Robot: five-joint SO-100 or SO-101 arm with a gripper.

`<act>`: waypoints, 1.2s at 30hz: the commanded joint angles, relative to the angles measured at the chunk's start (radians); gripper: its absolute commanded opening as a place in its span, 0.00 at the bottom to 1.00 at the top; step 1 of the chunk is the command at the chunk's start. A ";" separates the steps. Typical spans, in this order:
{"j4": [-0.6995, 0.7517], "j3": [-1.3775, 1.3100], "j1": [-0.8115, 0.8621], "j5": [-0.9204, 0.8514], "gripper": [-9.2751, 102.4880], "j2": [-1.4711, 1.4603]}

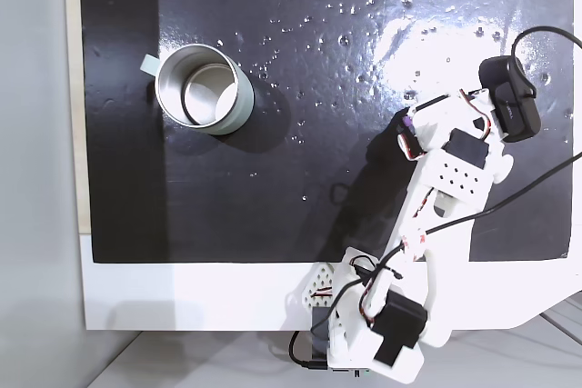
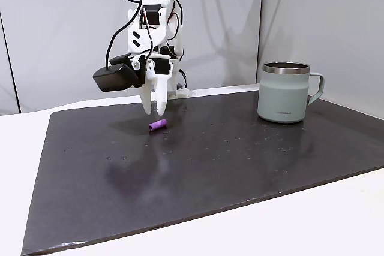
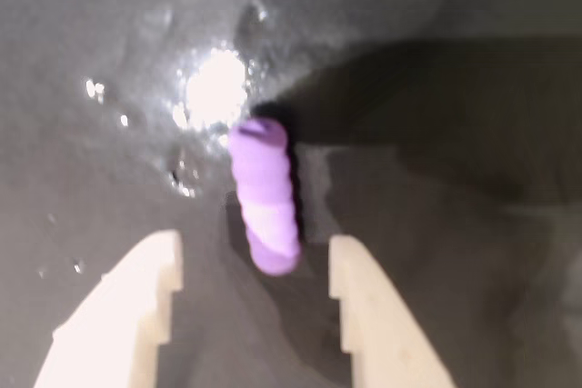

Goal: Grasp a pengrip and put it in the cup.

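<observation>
The pengrip (image 3: 264, 193) is a small purple ribbed cylinder lying on the black mat, pointing away from the wrist camera. Its near end sits between my open gripper's (image 3: 255, 244) two white fingertips, with a gap on each side. In a fixed view from the side, the gripper (image 2: 154, 111) hangs tips down just above the pengrip (image 2: 158, 125). From above, the pengrip (image 1: 406, 122) peeks out at the gripper (image 1: 406, 134). The cup (image 1: 202, 88) stands upright far to the left with nothing inside it. From the side the cup (image 2: 287, 91) is at the right, pale grey with a silver rim.
A black mat (image 1: 273, 188) covers most of the white table (image 1: 182, 297), and its surface glares in places. A black camera (image 1: 509, 97) with a cable rides on the arm. The arm's base (image 1: 373, 333) stands at the table's near edge.
</observation>
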 commanded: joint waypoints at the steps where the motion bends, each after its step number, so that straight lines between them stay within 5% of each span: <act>1: -0.028 -0.078 0.002 0.005 0.27 -0.037; 10: -0.060 -0.057 -0.020 -0.037 0.25 -0.129; 19: -0.075 -0.055 -0.025 -0.044 0.08 -0.170; 25: -0.066 -0.080 -0.041 -0.003 0.08 -0.152; 36: 0.268 -0.204 -0.249 0.255 0.08 0.149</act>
